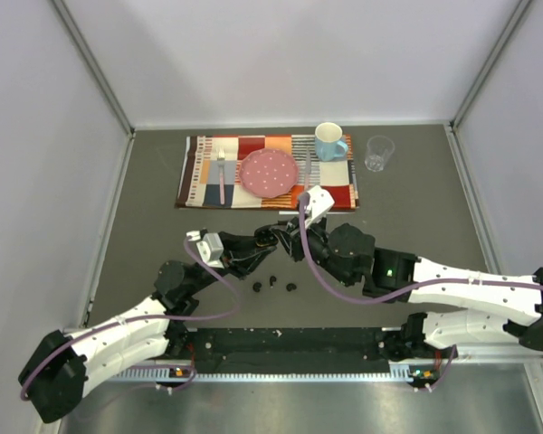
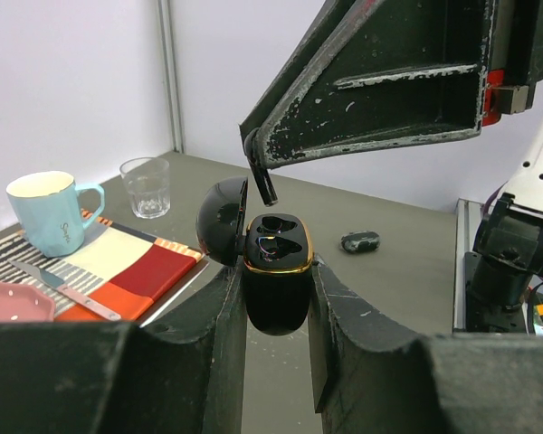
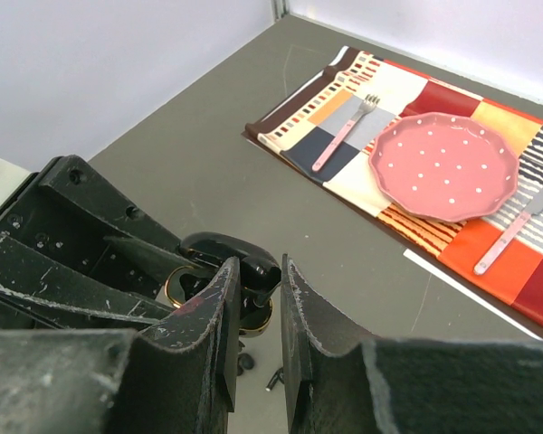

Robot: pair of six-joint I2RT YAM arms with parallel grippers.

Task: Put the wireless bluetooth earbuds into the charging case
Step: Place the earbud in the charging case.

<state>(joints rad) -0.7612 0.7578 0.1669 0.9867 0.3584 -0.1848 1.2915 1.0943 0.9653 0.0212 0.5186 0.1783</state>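
Note:
My left gripper [image 2: 276, 273] is shut on an open black charging case [image 2: 276, 289] with a gold rim, lid [image 2: 220, 221] swung left, both wells showing. My right gripper [image 3: 261, 264] is shut on a tiny black earbud [image 3: 258, 275], held just above the case [image 3: 174, 285]. In the left wrist view the earbud's stem [image 2: 263, 183] hangs from the right fingertips over the case's mouth. In the top view the left gripper [image 1: 270, 238] and the right gripper [image 1: 290, 237] meet at mid-table. Three loose earbuds [image 1: 273, 281] lie on the table nearer the bases.
One of the loose earbuds [image 2: 359, 241] lies on the table beyond the held case. A patterned placemat [image 1: 199, 172] at the back carries a pink plate [image 1: 270, 173], cutlery and a blue mug [image 1: 329, 141]. A clear glass [image 1: 378, 152] stands to its right.

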